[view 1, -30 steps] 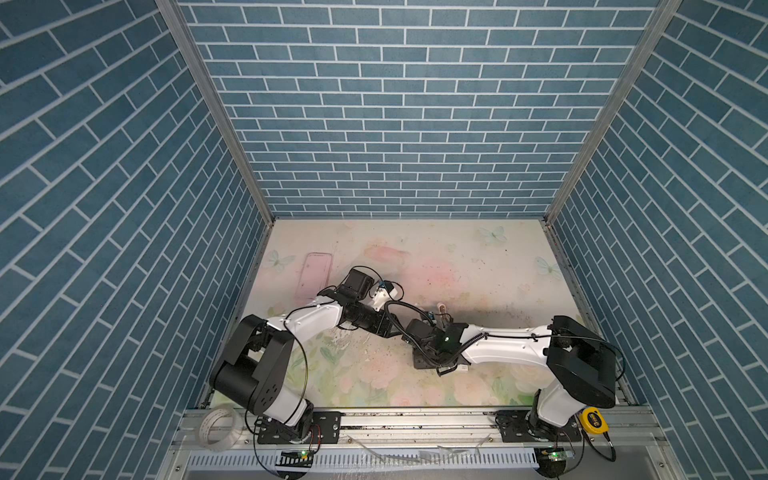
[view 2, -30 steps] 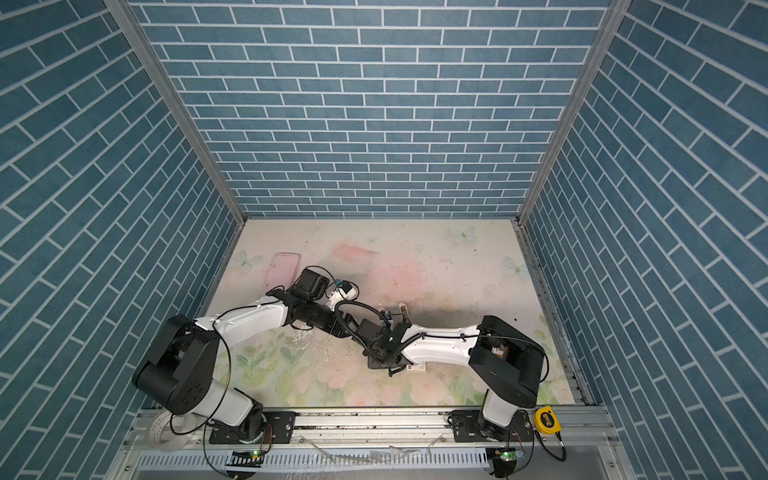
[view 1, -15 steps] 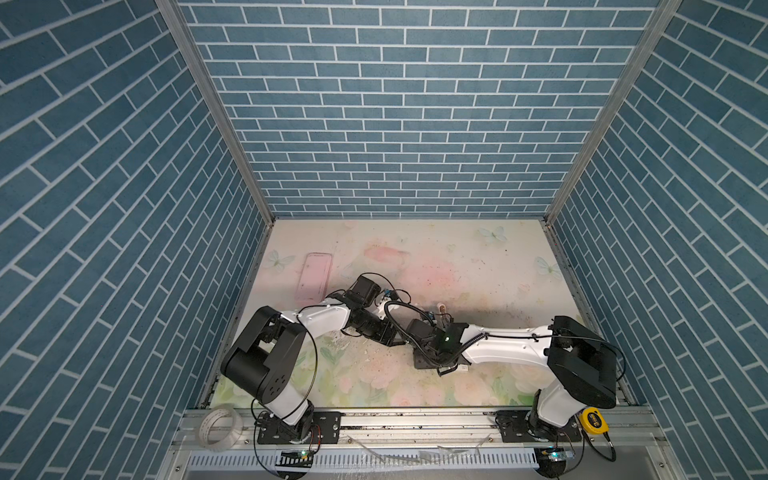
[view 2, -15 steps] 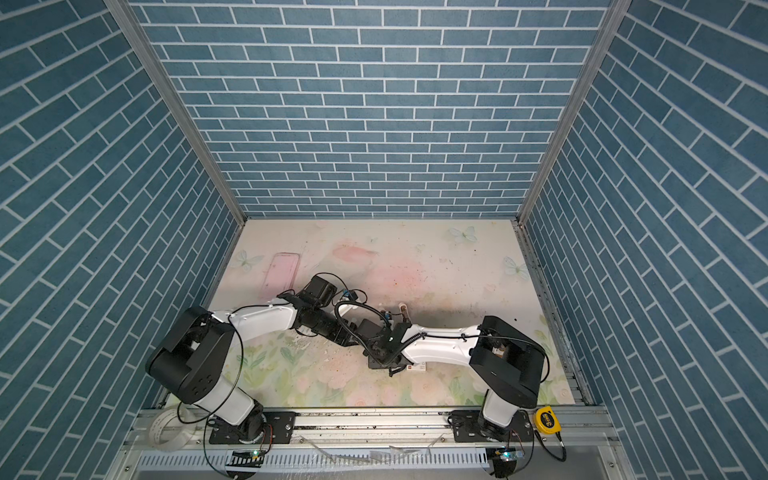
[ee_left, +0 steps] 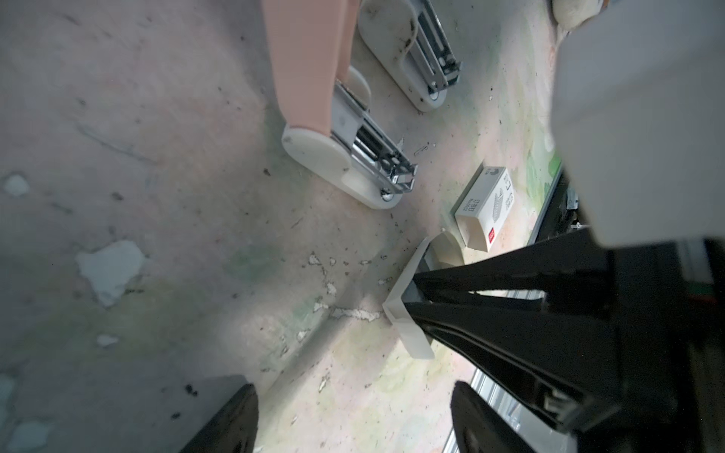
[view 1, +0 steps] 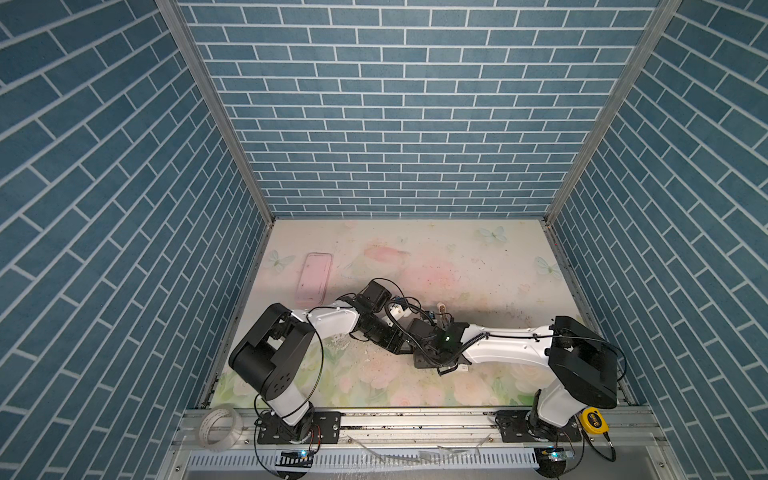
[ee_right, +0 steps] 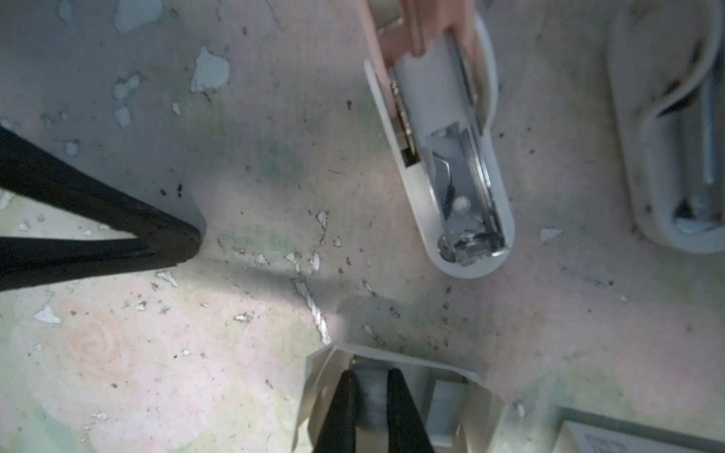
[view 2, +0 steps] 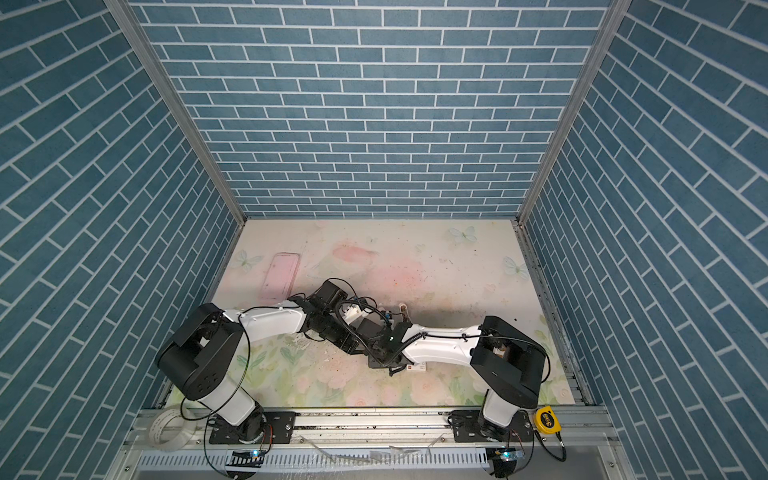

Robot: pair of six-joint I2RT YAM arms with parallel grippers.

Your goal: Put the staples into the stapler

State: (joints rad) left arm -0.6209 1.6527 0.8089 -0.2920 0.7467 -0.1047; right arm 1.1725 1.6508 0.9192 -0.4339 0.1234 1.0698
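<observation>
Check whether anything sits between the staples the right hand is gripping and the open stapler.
Nothing visible blocks it. The right hand is shut on the staples inside the card tray; only the tray's low wall and bare table lie before the open stapler.

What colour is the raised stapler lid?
Peachy pink; the stapler lid shows best in the left wrist view.
</observation>
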